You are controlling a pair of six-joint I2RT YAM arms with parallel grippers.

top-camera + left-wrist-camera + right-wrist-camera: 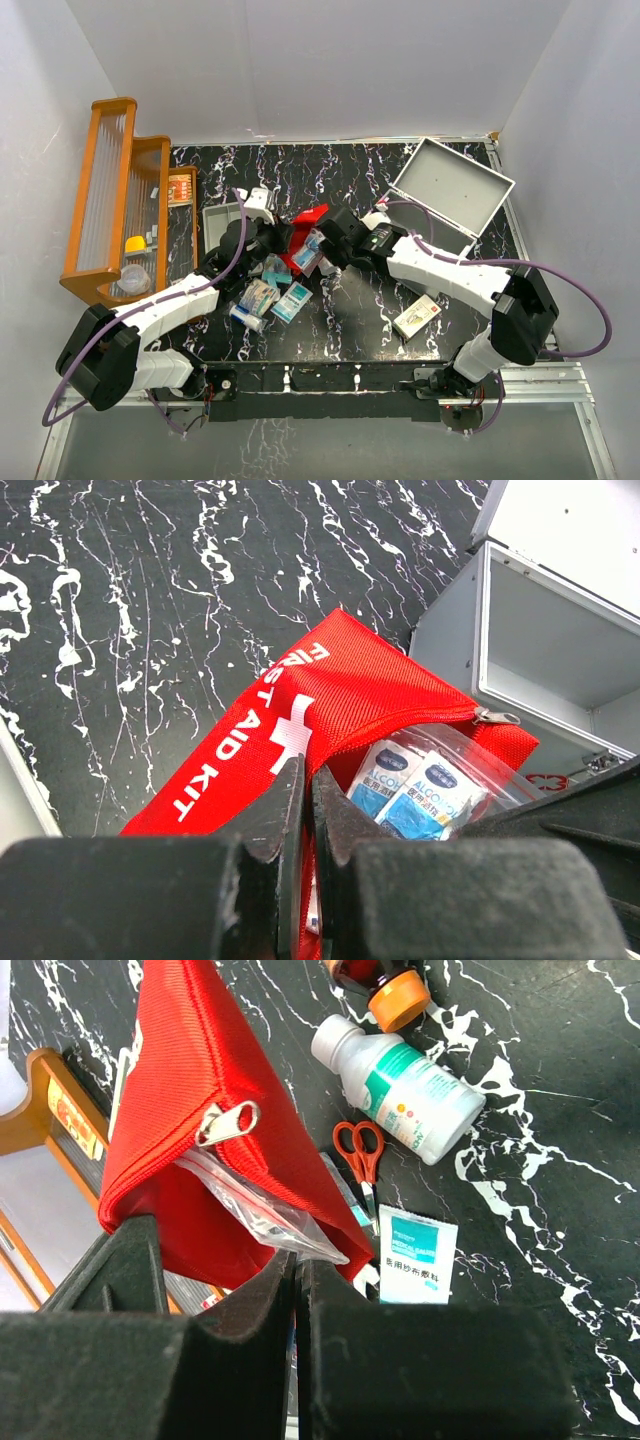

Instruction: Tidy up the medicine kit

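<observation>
The medicine kit (452,195), a light-grey metal case, stands open at the back right and also shows in the left wrist view (540,630). A red first-aid pouch (308,222) is held up mid-table between both arms. My left gripper (308,780) is shut on the pouch's (330,690) open edge. A clear bag of alcohol wipes (425,790) sticks out of the pouch mouth. My right gripper (297,1260) is shut on a corner of that clear bag (260,1210), just below the pouch (190,1080) and its zipper pull.
A wooden rack (110,200) stands at the left, with a small grey tray (222,222) beside it. Loose packets (270,298) lie under the pouch. A white bottle (410,1085), orange-handled scissors (360,1150), a gauze packet (418,1255) and a small box (417,317) lie on the table.
</observation>
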